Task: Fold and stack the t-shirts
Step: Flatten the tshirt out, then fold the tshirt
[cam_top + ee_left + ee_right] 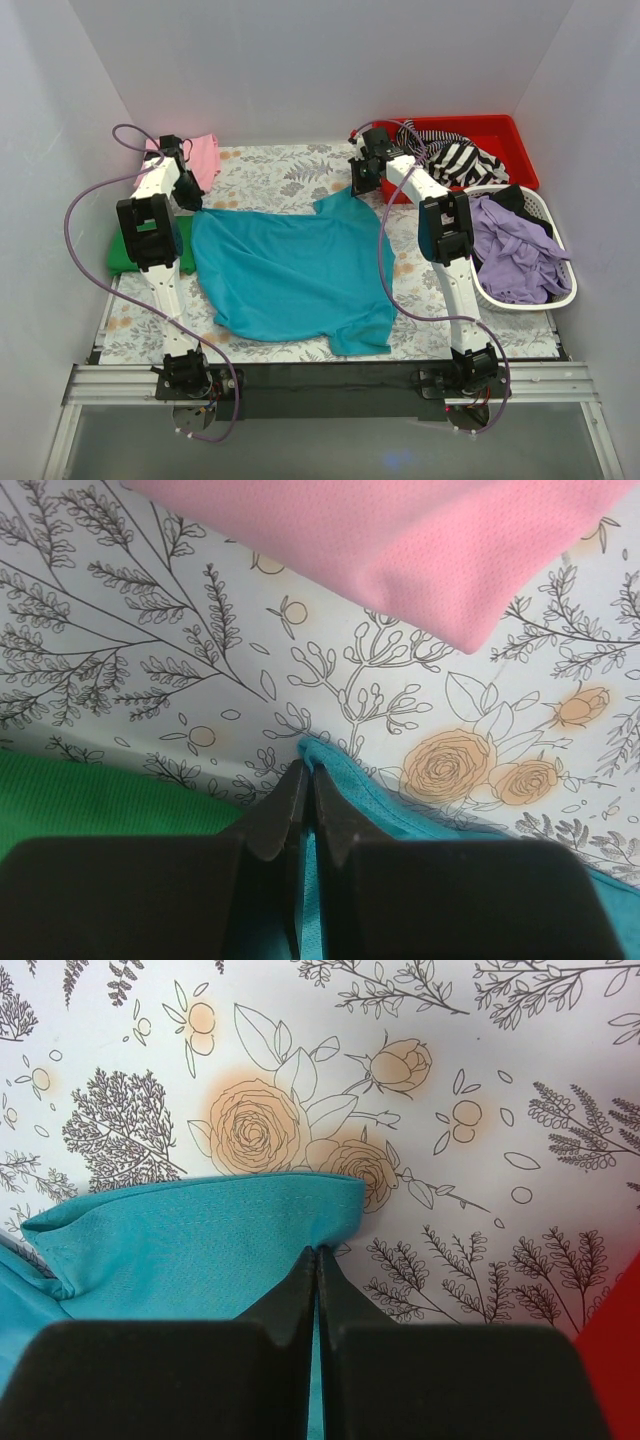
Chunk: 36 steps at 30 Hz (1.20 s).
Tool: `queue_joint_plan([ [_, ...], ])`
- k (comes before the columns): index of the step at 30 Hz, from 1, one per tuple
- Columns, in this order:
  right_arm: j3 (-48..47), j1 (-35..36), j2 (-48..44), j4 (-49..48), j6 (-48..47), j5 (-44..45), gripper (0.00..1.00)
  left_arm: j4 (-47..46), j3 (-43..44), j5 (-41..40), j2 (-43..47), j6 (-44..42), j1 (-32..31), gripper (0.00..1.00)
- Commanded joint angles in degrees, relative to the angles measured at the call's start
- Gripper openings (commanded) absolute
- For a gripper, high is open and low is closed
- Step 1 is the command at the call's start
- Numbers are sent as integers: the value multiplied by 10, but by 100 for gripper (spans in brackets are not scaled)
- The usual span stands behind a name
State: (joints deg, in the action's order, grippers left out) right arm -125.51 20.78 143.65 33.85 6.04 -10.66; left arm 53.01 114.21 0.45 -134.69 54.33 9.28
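A teal t-shirt (290, 270) lies spread on the flowered table cover. My left gripper (192, 203) is shut on its far left corner, seen in the left wrist view (308, 770) with teal cloth (400, 805) between the fingers. My right gripper (362, 188) is shut on its far right corner, seen in the right wrist view (317, 1255) pinching the teal hem (200, 1235). A folded pink t-shirt (200, 157) lies at the far left and shows in the left wrist view (400, 540). A folded green t-shirt (125, 250) lies at the left edge and shows in the left wrist view (90, 800).
A red bin (510, 140) at the far right holds a black-and-white striped garment (455, 160). A white laundry basket (560, 295) at the right holds purple (515, 250) and dark clothes. White walls close in the table on three sides.
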Motion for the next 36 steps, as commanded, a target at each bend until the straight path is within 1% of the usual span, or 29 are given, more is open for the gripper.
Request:
queue_joint_plan([
  [1, -11, -4, 15, 34, -13, 6, 1, -5, -7, 40, -2, -4, -4, 0],
  [5, -21, -4, -14, 17, -20, -16, 1, -13, 7, 64, 18, -1, -3, 0],
  [6, -25, -5, -24, 8, -23, -20, 1, -15, 38, 72, 19, 4, -3, 0],
  [8, -42, -4, -36, -1, -26, -18, 1, 14, 114, 81, -1, 7, -3, 0],
  [10, -91, -5, -36, -15, -32, -21, 1, 29, 181, 89, -21, 2, 0, 0],
  [15, -83, -4, -53, -43, -34, -18, 1, 17, 162, 91, -10, 0, 3, 0],
  [19, -90, -4, -58, -63, -44, -11, 1, 3, 153, 37, -4, -8, 7, 0],
  [22, -104, -6, -63, -76, -51, -9, 1, -5, 147, 43, 2, -4, 17, 0],
  [23, -111, -6, -67, -79, -53, -9, 1, -25, 124, 37, 21, -1, 21, 0],
  [26, -109, -8, -90, -95, -59, -3, 1, -62, 102, 60, 47, -5, 33, 0],
  [30, -113, -14, -105, -99, -77, 5, 1, -38, 158, 81, 30, -4, 45, 0],
  [31, -114, -16, -104, -100, -77, 4, 1, -32, 160, 80, 27, -4, 46, 0],
  [34, -111, -20, -101, -101, -76, 5, 1, -40, 138, 105, 34, 6, 47, 0],
  [36, -112, -20, -99, -99, -74, -8, 1, -75, 101, 137, 54, 10, 47, 0],
])
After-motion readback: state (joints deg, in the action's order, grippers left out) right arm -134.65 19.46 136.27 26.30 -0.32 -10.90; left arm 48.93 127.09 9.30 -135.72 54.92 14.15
